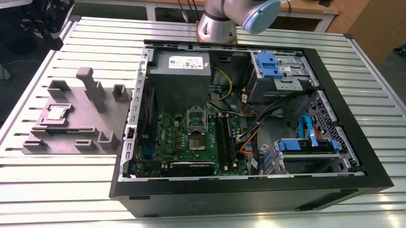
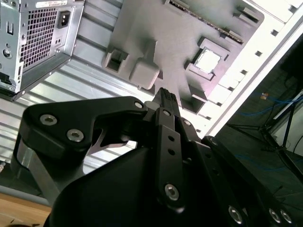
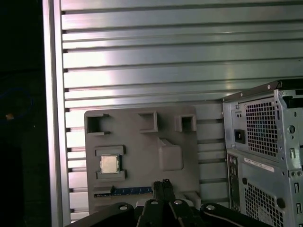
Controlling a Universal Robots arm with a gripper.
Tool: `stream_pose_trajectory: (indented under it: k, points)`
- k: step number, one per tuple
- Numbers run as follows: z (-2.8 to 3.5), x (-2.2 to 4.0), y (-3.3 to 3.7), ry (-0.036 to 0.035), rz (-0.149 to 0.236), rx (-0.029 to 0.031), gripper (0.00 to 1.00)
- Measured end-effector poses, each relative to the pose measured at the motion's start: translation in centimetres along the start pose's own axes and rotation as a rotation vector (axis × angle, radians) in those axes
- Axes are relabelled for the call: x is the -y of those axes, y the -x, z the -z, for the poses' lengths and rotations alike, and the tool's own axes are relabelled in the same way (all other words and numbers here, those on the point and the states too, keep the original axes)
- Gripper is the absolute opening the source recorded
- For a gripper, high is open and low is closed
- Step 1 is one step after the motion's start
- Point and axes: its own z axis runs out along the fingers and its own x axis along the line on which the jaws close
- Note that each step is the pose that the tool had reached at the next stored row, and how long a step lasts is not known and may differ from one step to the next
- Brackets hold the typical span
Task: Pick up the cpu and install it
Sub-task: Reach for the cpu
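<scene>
Hand (image 3: 161, 183) — fingers together, empty — hangs over the grey fixture (image 3: 142, 137) holding the cpu (image 3: 109, 164).

Open air above the cpu (image 1: 57, 113), tall fixture posts (image 1: 89, 88) and computer case (image 1: 241, 197) nearby

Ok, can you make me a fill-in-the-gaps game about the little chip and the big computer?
1. The cpu lies on the grey tray, ____ the computer case.
2. The cpu's top is ____ in colour.
3. The tray sits toward the exterior view's ____ of the case.
4. The gripper hovers ____ the tray, apart from the cpu.
Missing words: outside; silver; left; above.
</scene>
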Motion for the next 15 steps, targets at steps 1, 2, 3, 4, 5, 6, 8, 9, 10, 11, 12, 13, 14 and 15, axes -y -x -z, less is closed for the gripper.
stream_pose_trajectory:
  k: [1,2,3,4,5,6,8,9,10,11,12,13,14,15]
  points:
    - [0.0,0.03,-0.34,0.0001,0.0,0.0001,0.11]
    - [0.01,0.05,-0.7,0.0,0.0,0.0,0.11]
    - [0.02,0.08,-1.08,0.0,0.0,0.0,0.11]
    - [0.02,0.11,-1.47,0.0001,0.0,0.0,0.11]
    - [0.02,0.14,-1.83,0.0001,0.0,0.0,0.11]
    - [0.02,0.17,-2.23,0.0001,0.0,0.0001,0.11]
    - [0.03,0.22,-2.89,0.0,0.0,0.0,0.11]
    - [0.03,0.24,-3.22,0.0,0.0,0.0,0.11]
    - [0.03,0.26,-3.53,0.0,0.0,0.0,0.11]
    - [0.02,0.28,-3.69,0.0003,0.0,-0.0005,0.11]
    - [0.02,0.28,-3.7,0.0039,0.0,-0.003,0.11]
    - [0.02,0.28,-3.7,0.0109,-0.001,-0.0081,0.11]
    - [0.0,0.28,-3.7,0.0165,-0.001,-0.0153,0.11]
    - [-0.01,0.28,-3.7,0.0188,-0.002,-0.0216,0.11]
